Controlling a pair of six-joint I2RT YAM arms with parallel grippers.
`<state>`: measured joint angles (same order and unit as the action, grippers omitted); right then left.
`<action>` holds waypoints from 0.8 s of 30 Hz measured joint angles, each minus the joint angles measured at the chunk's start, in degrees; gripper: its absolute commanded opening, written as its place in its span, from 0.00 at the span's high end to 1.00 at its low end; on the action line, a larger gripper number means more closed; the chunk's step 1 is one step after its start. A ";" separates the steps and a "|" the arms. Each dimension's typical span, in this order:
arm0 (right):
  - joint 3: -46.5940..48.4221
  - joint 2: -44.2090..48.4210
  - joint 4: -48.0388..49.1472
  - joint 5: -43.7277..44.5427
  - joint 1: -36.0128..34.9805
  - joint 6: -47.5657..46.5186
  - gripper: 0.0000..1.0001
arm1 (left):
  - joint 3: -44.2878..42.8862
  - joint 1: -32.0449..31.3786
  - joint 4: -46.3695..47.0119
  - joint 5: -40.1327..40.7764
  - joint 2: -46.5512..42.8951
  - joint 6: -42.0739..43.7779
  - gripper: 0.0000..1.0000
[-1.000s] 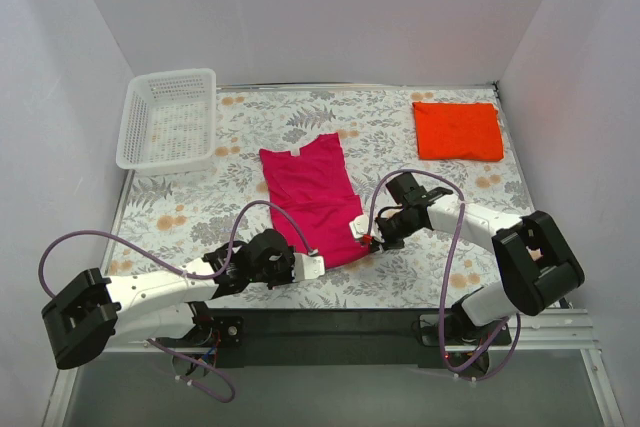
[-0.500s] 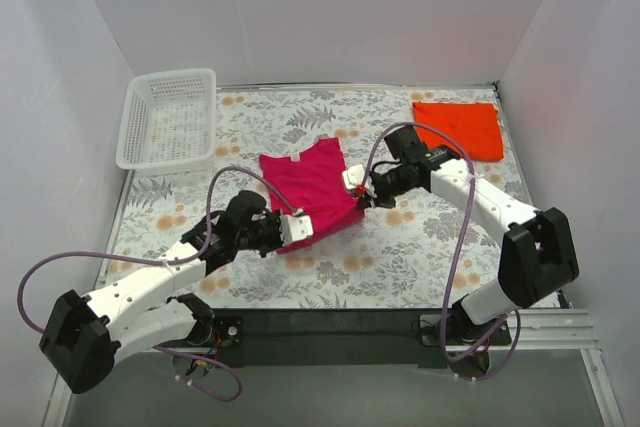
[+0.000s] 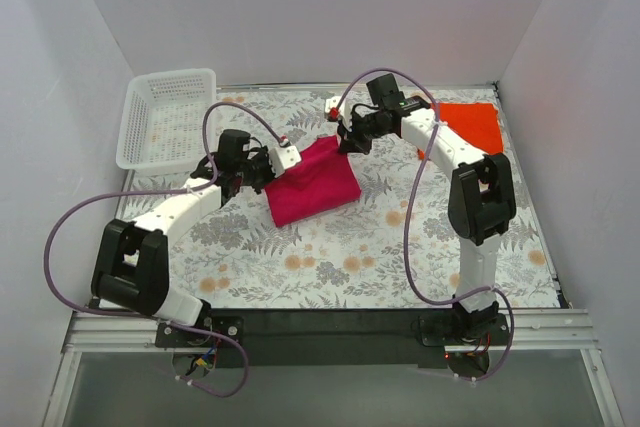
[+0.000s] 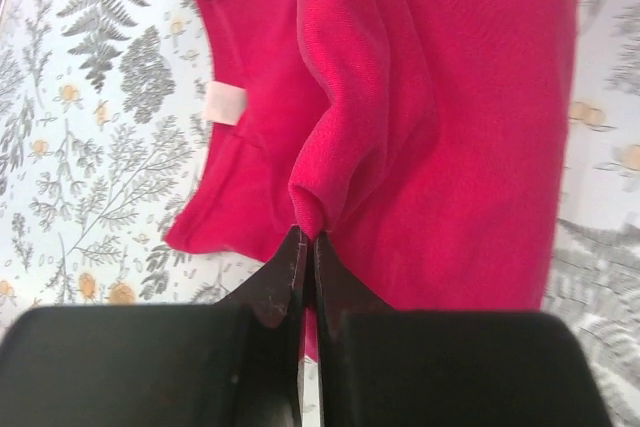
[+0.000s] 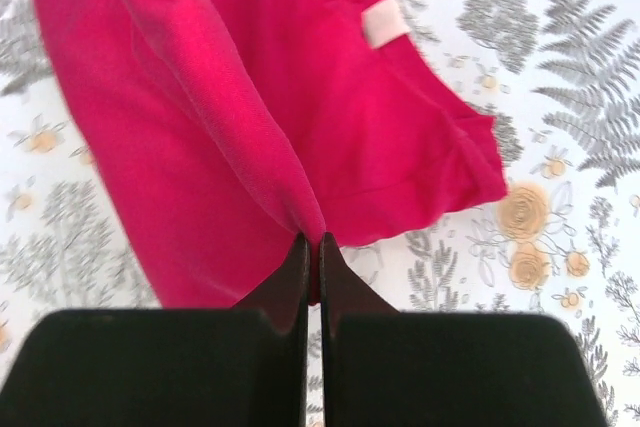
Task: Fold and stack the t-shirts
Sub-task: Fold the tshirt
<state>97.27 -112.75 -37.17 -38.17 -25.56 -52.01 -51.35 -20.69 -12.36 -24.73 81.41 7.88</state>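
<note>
**A:** State of left gripper [image 4: 305, 239]?
**B:** Clenched on a pinch of the magenta-pink shirt [image 3: 318, 185], at its upper-left corner in the top view.
**A:** And right gripper [image 5: 312, 240]?
**B:** Also clamped on a fold of that shirt, at the upper-right corner.
**A:** Shirt position?
**B:** Frame centre, doubled over on the table [image 3: 350, 257], neck label [image 4: 225, 104] showing. The orange-red shirt [image 3: 470, 127] lies folded at upper right. The basket [image 3: 135, 137] is upper left.

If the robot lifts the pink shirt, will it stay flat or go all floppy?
Probably floppy: the pink shirt bunches in soft folds where the left fingers pinch it. Likely light too: just a small pinch holds its edge up.
</note>
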 measured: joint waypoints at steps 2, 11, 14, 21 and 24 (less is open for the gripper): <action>2.36 -2.43 2.34 0.98 0.17 3.48 0.99 | -1.49 1.07 2.08 0.11 3.08 0.26 1.00; 4.28 -8.68 15.17 7.56 0.39 18.49 0.99 | -2.14 2.99 13.40 3.34 9.90 0.17 1.00; 3.87 -9.92 20.02 10.71 0.39 23.10 0.99 | -1.38 2.99 17.88 4.50 10.69 0.04 1.00; 0.57 -10.01 29.92 17.64 0.37 30.88 0.99 | -0.31 2.99 27.87 7.02 12.79 -0.04 1.00; 0.42 -10.23 31.67 18.53 0.37 32.24 0.99 | -0.31 2.99 29.38 8.00 15.15 -0.04 1.00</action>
<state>97.69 -122.98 -5.50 -19.64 -25.19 -19.77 -51.66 -17.69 17.02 -16.73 96.55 7.84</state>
